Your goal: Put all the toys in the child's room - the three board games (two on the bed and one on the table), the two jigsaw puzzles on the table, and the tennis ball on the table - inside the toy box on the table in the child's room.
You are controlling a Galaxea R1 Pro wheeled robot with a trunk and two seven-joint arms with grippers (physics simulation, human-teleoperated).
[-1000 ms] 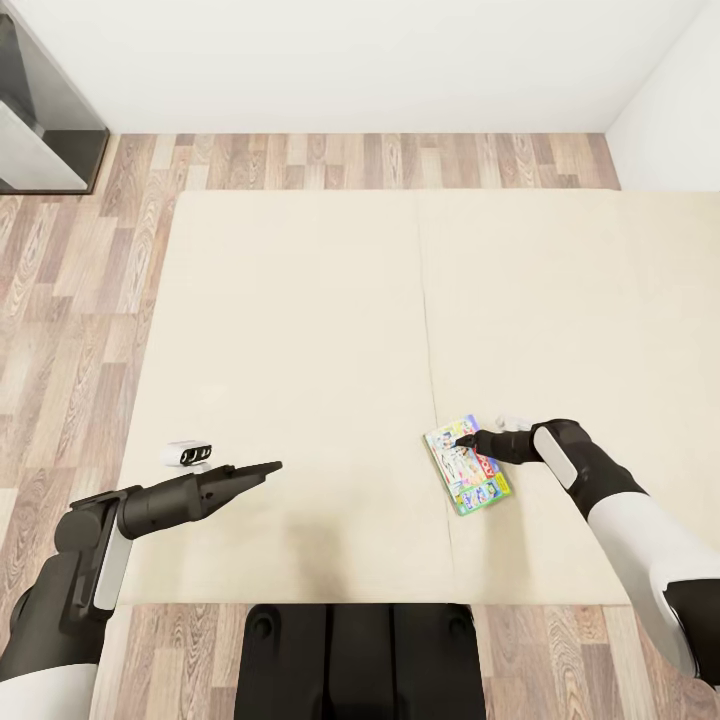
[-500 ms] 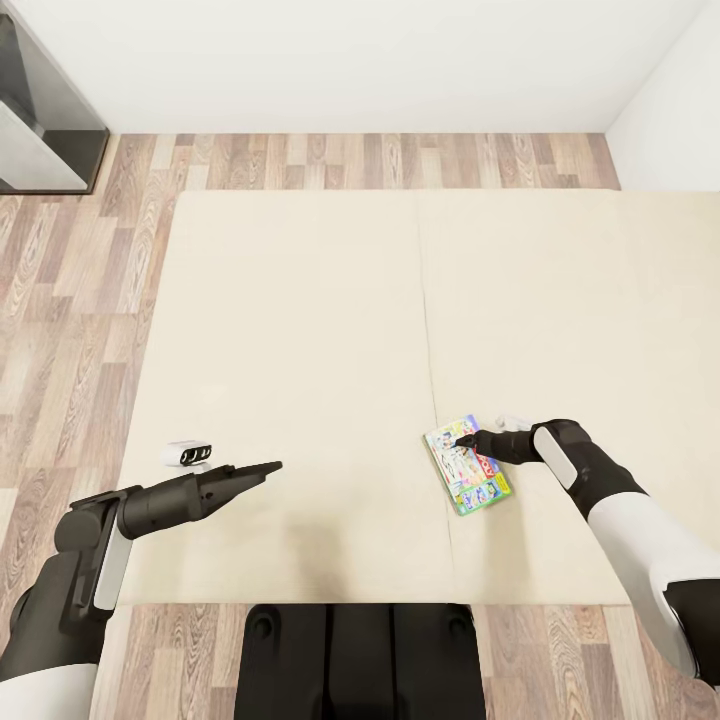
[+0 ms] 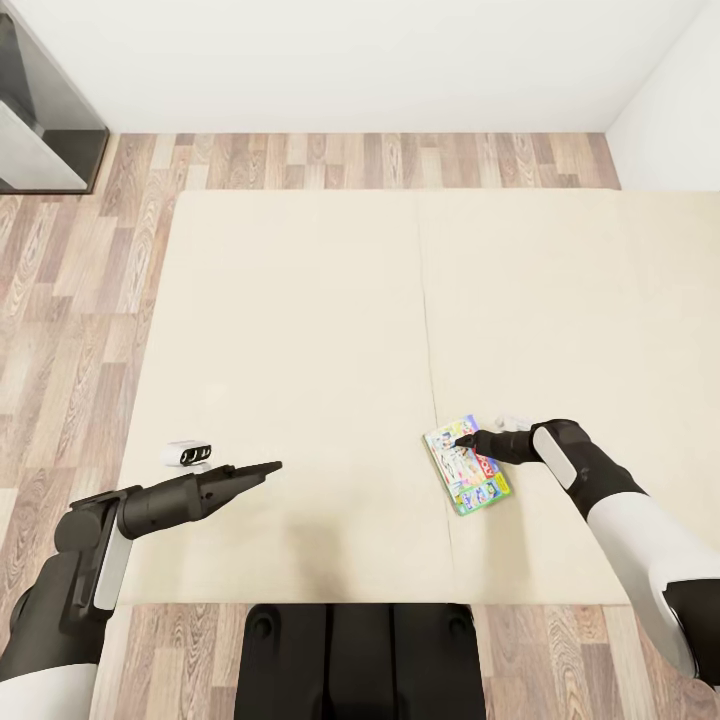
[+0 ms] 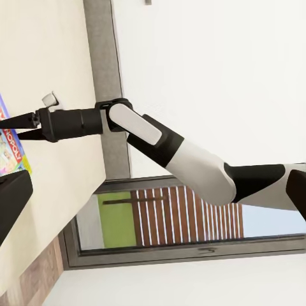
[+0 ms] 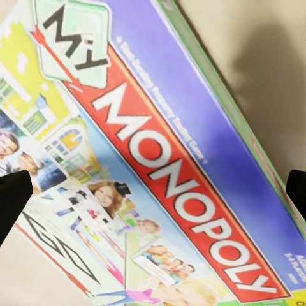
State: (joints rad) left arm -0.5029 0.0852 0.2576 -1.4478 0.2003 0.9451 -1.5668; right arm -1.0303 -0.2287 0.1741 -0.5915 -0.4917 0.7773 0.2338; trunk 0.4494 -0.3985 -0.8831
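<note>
One Monopoly box [image 3: 467,465] lies on the bed [image 3: 300,330]; our right wrist view reads its title, right fingers [image 5: 14,194] apart over it. Left fingers [image 3: 262,470]: apart and empty.

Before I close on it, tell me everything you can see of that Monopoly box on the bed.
The Monopoly box is thin, rectangular and glossy. Its cover reads "MY MONOPOLY" on a red banner over a purple band, with photographed faces and a green edge. It lies flat and skewed on the beige bed, near the mattress seam. The right gripper is at its far end, jaws open astride the cover; contact is unclear.
</note>
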